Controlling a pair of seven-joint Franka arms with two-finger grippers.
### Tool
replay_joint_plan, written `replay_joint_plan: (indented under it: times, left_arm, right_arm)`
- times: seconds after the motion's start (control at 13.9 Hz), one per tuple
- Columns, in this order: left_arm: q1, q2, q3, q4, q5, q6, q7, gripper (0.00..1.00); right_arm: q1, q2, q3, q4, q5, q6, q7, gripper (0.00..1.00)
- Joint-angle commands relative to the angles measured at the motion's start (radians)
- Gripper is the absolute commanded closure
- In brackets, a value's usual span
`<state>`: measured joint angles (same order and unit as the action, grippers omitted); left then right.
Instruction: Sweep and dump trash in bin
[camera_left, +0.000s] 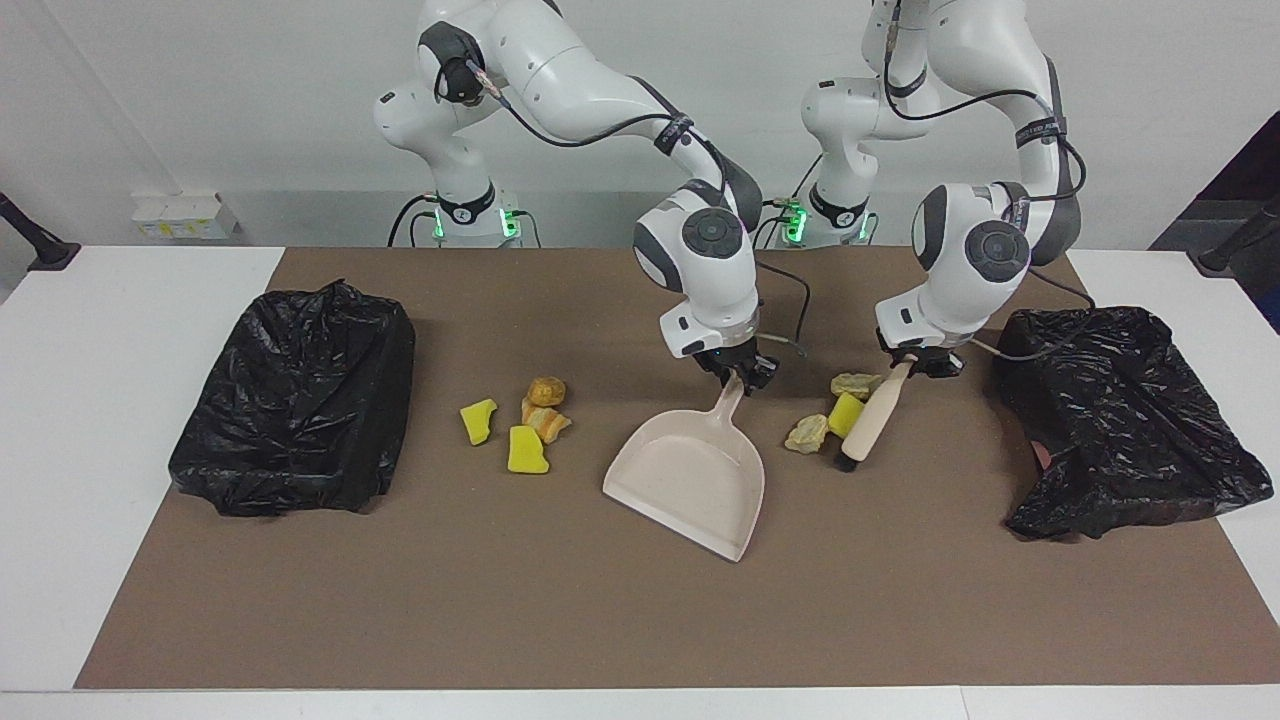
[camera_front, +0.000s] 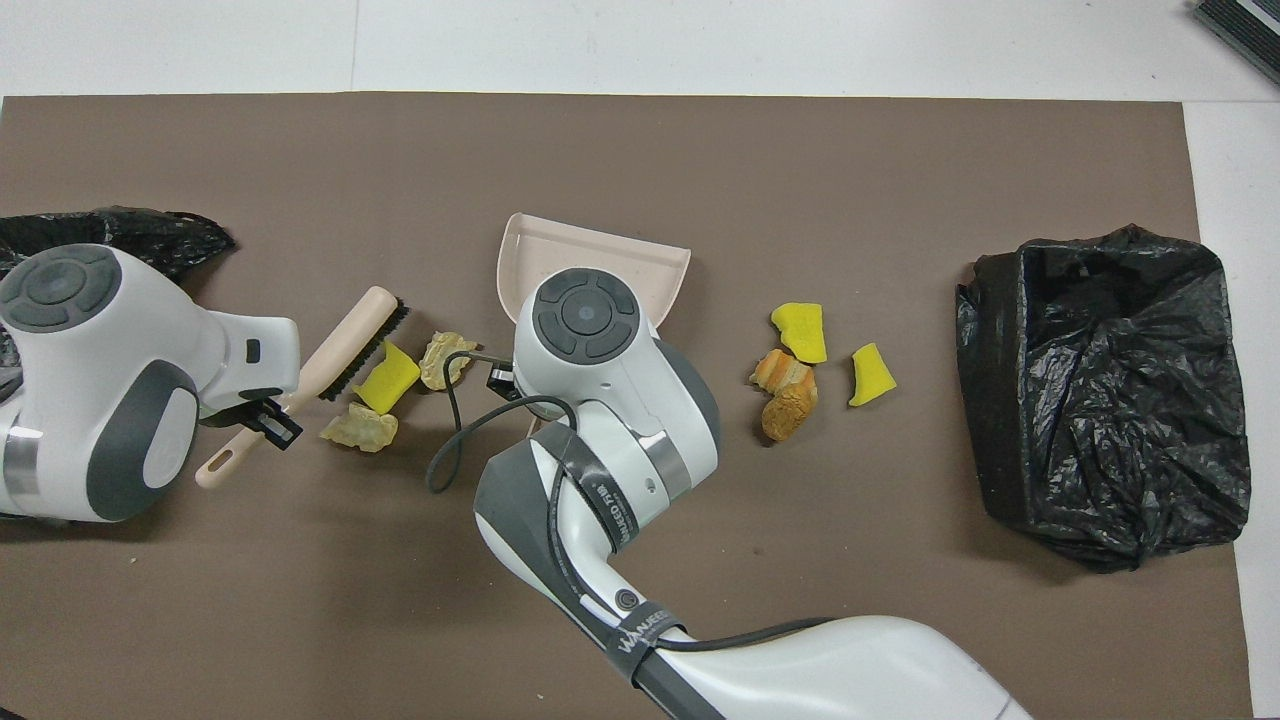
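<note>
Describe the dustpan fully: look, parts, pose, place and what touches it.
The dustpan is beige, plastic-looking, with a flat scoop with low raised walls and a narrow handle pointing toward the robots. It lies on the brown mat mid-table, between the two trash clusters, its open mouth facing away from the robots, and nothing is in it. The right gripper is at its handle.

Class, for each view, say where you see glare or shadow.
Facing view: soft highlights glint on the crinkled black plastic bin bag, faint shadow beside the beige plastic dustpan. Overhead view: the arms cast broad dim shadows on the brown table mat.
</note>
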<state>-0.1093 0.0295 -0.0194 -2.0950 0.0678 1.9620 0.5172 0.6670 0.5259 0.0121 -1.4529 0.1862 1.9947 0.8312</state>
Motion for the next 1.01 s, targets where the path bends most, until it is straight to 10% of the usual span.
replay_joint_plan:
  times: [0.0,0.29,0.5,0.94]
  left_arm:
    - [0.034,-0.071,0.007,0.004,-0.017,-0.041,-0.099,1.0]
    - [0.063,-0.109,0.007,-0.007,-0.017,-0.107,-0.323,1.0]
    - [0.06,-0.163,0.007,-0.091,-0.017,-0.097,-0.604,1.0]
    - [0.028,-0.126,0.004,-0.229,-0.017,0.125,-0.587,1.0]
  right_arm:
    - [-0.015,-0.134,0.008,-0.101,-0.094,-0.105,-0.155,1.0]
    - [-0.086,-0.415,0.005,-0.366,-0.114,-0.16,-0.719,1.0]
    - [-0.09,-0.446,0.005,-0.429,-0.143,-0.166,-1.065,1.0]
    - [-0.098,-0.394,0.008,-0.468,-0.146,-0.149,-1.458,1.0]
